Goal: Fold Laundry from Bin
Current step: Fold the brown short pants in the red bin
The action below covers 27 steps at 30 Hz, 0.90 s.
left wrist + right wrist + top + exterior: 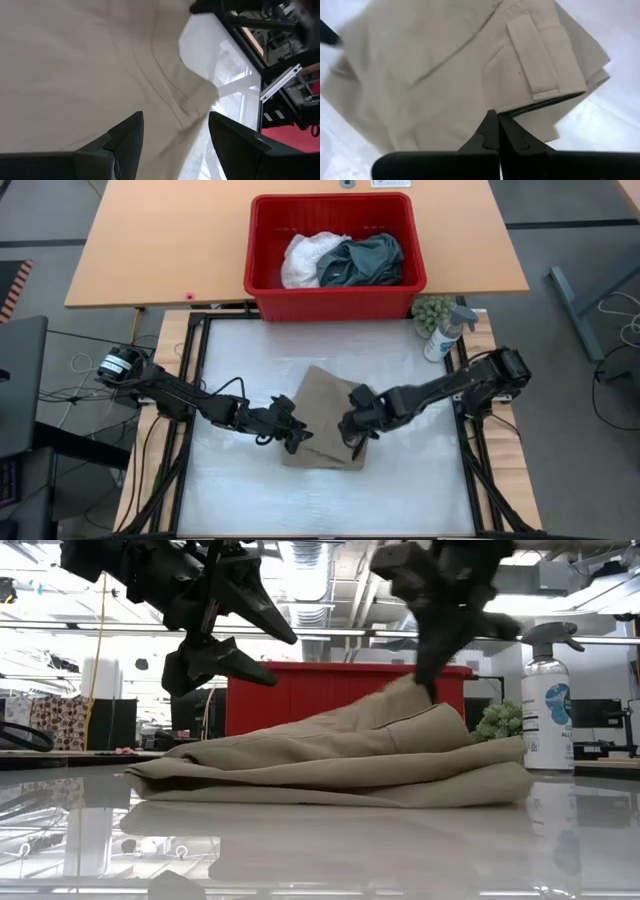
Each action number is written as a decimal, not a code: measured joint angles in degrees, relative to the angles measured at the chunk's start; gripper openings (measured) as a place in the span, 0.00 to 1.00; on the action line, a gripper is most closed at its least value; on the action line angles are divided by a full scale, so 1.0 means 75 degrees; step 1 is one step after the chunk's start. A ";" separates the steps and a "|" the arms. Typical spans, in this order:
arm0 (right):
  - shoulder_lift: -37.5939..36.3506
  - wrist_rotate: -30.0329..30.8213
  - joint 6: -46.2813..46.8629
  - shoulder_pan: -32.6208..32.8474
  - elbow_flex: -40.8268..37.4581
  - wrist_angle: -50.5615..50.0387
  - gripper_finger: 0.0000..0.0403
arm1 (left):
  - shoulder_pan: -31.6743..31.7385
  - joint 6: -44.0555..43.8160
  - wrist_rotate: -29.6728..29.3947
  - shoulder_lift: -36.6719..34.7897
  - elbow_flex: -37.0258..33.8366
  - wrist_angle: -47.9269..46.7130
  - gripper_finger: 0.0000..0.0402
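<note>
Item: beige-khaki garment, folded, lying mid-table, long axis running diagonally from the near right corner toward the far left. Left claw hovers open over its left edge; right claw, fingers closed together, lifts its right part. Beyond: red bin holding a white garment and a dark teal garment.

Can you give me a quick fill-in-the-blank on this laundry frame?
1. The garment folded on the white table is ____ in colour.
2. The bin is bright ____.
3. The right gripper is ____ on the cloth.
4. The left gripper hangs ____ above the cloth.

Missing words: beige-khaki; red; shut; open
</note>
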 joint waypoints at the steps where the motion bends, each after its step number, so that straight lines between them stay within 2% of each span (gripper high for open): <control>1: 0.0071 -0.0005 0.0155 0.0104 -0.0049 -0.0117 0.04 | 0.0000 -0.0001 -0.0037 0.0000 0.0000 -0.0012 0.52; 5: 0.0480 -0.0021 0.0514 0.0401 -0.0125 -0.0521 0.15 | 0.0000 0.0002 -0.0131 0.0000 0.0000 -0.0042 0.52; 9: 0.0654 -0.0061 0.0190 0.0493 -0.0125 -0.0554 0.30 | 0.0000 0.0002 -0.0146 0.0000 0.0000 -0.0052 0.52; 16: -0.0564 0.0637 -0.1301 0.1345 0.0228 -0.0511 0.51 | 0.0035 0.0182 -0.0006 0.0000 0.0000 -0.0192 0.52; 21: -0.0727 0.0585 -0.1570 0.2073 0.0000 -0.0425 0.56 | 0.0044 0.0478 0.0556 0.0000 0.0000 -0.0222 0.52; 27: 0.0089 0.0893 -0.3172 0.2697 -0.0063 0.1223 0.54 | 0.0033 0.0487 0.0841 0.0000 0.0000 -0.0221 0.52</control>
